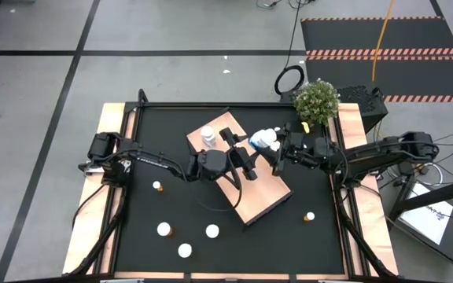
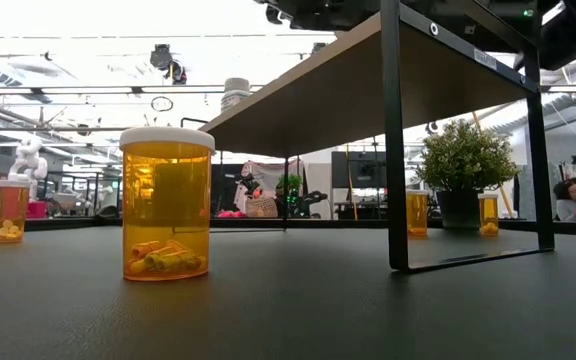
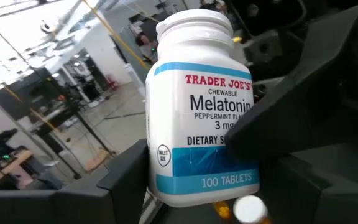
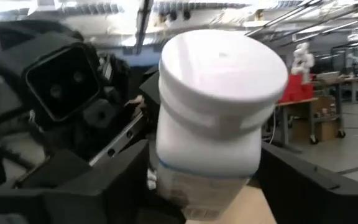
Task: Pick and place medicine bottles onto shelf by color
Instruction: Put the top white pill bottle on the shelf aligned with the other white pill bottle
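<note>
A white medicine bottle (image 3: 201, 118) with a blue-banded label and a white cap hangs over the far right end of the shelf (image 1: 250, 196), a light-wood board on black legs (image 2: 398, 150). My left gripper (image 1: 250, 155) is shut on it. My right gripper (image 1: 277, 151) faces it from the right, open, its fingers on either side of the same bottle's (image 4: 216, 106) lower body. Another white bottle (image 1: 208, 136) stands on its base on the shelf's far left end. Several orange bottles (image 1: 164, 229) stand on the black table. My left gripper pinches the white bottle's labelled body (image 3: 241, 146) between its two fingers (image 3: 126, 180). It comes in level from the table's left, fingers across the bottle. The bottle is tilted, cap toward my right gripper, clear of the shelf. My right gripper: whether its fingers (image 4: 123, 180) touch the bottle, I cannot tell.
A potted plant (image 1: 317, 101) stands at the table's far right corner. Orange bottles stand near the front edge (image 1: 185, 250), at the left (image 1: 157, 186) and at the right (image 1: 310, 216); one looms close in the low view (image 2: 167, 205). Both arms meet over the shelf.
</note>
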Controlling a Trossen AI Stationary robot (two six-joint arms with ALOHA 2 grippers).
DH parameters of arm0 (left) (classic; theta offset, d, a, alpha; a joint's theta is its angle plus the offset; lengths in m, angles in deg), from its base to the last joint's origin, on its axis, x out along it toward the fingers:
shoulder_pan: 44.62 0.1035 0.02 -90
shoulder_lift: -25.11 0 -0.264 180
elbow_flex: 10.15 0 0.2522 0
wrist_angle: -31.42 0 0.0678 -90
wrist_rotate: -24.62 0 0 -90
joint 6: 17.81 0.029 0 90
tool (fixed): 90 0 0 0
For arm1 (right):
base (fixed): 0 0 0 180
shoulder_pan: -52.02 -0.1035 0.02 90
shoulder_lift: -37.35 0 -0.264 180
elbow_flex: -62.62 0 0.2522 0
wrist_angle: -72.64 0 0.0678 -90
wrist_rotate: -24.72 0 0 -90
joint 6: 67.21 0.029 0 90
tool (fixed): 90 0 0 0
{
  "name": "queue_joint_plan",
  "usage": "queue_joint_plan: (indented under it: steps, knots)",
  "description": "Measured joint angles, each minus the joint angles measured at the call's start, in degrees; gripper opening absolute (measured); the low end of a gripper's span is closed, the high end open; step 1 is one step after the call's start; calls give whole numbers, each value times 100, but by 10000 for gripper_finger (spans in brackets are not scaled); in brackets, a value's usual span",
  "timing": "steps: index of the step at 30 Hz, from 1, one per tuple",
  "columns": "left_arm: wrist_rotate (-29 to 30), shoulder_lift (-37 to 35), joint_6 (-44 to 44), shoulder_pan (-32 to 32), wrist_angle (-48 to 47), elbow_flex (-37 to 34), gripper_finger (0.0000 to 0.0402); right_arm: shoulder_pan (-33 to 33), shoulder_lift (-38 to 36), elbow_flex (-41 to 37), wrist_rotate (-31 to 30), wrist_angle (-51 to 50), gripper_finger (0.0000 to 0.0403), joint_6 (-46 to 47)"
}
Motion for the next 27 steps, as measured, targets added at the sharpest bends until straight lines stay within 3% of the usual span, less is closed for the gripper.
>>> queue_joint_plan:
  steps: [4,9,13,17,24,27]
  knots:
    - [-61,-27,-227,-75,-133,-2,252,-2,-411,0,438,-651,314,-303]
    - [-179,-240,-496,-172,-358,-2,260,-4,-1273,0,462,-2024,333,-612]
    - [-738,-458,-828,-219,-588,13,253,-4,-1893,-4,490,-2877,333,-750]
    - [-1255,-616,-1182,-202,-1120,11,253,0,-2339,22,1047,-3408,333,-769]
    - [-2202,-627,-1538,-129,-1570,7,256,-2,-2530,1016,1229,-5555,334,-1257]
    - [-2671,-632,-1622,-108,-1646,7,253,0,-2403,1574,1589,-6425,334,-1435]
